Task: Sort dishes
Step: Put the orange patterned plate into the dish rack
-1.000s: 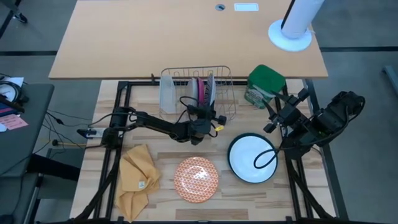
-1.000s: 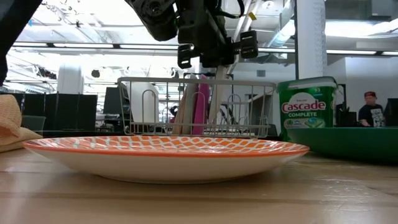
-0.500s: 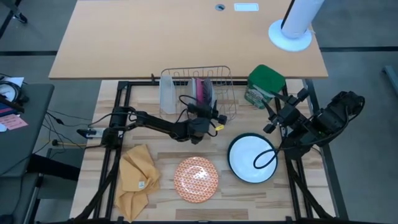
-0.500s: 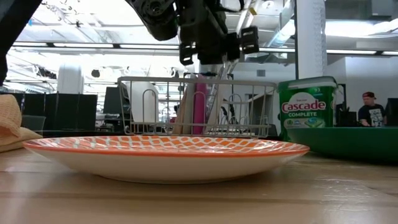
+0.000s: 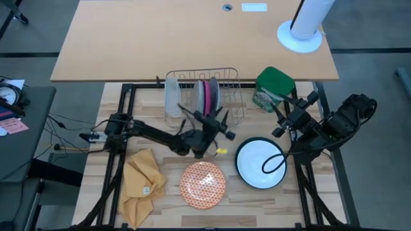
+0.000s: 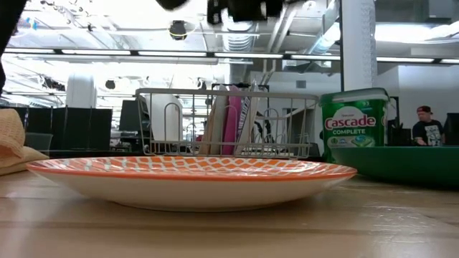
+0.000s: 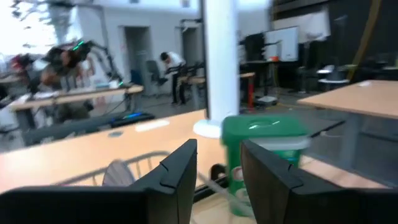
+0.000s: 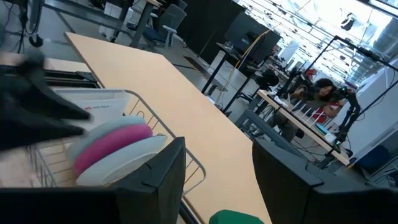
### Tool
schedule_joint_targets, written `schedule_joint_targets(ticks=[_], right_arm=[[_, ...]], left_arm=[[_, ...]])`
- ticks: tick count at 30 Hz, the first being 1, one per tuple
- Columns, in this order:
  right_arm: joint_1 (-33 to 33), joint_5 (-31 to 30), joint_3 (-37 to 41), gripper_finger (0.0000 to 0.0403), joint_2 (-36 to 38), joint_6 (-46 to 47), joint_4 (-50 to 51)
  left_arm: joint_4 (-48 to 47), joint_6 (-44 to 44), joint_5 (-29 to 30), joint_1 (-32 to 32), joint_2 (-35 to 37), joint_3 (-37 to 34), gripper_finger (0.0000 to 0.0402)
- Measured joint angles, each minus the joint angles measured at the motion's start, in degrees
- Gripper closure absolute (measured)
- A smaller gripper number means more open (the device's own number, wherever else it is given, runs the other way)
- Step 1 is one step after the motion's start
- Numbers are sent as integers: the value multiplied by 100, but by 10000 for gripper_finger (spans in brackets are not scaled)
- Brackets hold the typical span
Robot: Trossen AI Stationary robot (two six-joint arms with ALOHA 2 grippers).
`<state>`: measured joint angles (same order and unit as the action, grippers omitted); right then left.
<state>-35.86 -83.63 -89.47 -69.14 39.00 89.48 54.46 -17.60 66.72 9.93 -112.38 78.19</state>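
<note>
Hovering just in front of the wire rack (image 5: 204,96) of upright plates (image 5: 209,95), the left tool (image 5: 215,125) stands part open, empty.

Two dark jointed arms, black cables; left pincer (image 5: 212,122) fingers black, angular.

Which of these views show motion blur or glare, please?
Left wrist view: the room and green canister are smeared by motion. Right wrist view: a dark shape at the edge is blurred beside the rack. Low view: bright ceiling lights behind, orange-and-white plate sharp.
</note>
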Motion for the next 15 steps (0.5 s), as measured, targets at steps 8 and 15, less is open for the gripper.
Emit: schedule_joint_targets(ticks=[8,15], right_arm=[[0,543,0,217,0,150,-4],[-17,1300,2,217,-52,510,-7]], left_arm=[[-1311,-951,105,1181,1318,-4,284],[-5417,1758,-624,1889,2805,-2,283]])
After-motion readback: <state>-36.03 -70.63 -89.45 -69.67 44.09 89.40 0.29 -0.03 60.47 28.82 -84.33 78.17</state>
